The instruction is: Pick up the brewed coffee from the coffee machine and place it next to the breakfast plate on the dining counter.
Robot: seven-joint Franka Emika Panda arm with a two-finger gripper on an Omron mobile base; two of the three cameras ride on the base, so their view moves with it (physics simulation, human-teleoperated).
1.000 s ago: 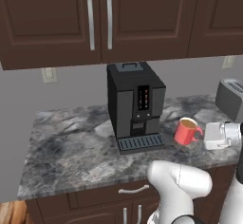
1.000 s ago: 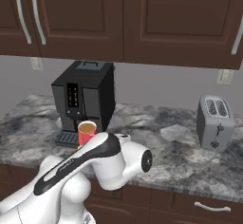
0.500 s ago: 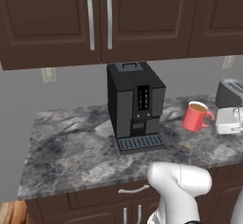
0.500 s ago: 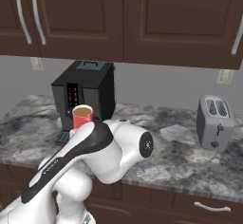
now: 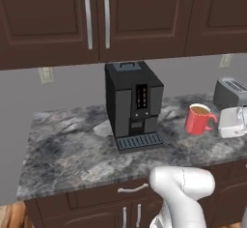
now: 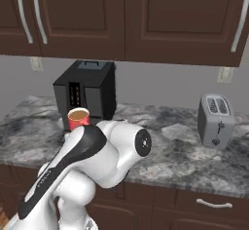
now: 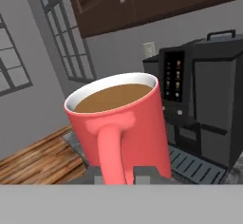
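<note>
The small red-coral mug of light-brown coffee (image 5: pixel 198 119) has left the tall boxy black coffee machine with the grey front panel (image 5: pixel 133 105). 1 second earlier it sat low, just right of the slotted drip tray (image 5: pixel 140 141); half a second ago it was already raised and further right; now it hangs at the right of the left base frame, above the grey-and-white marbled tabletop (image 5: pixel 72 149) and well clear of the tray. In the right base frame the mug (image 6: pixel 78 118) shows at centre left, just above the white arm, in front of the machine (image 6: pixel 86 93).

The tool (image 7: pixel 124 179) is pressed together on the mug's handle, which runs down to the bottom centre of the hand frame; the mug (image 7: pixel 118 123) stands upright there, coffee level and near the rim, with the machine (image 7: pixel 201 95) at the right.

So the pick-up looks done and the carry has begun. The silver toaster (image 5: pixel 230 92) stands well away from the mug at the right edge, an unlikely thing to clip. With the cup this full, a tilt would probably spill.
</note>
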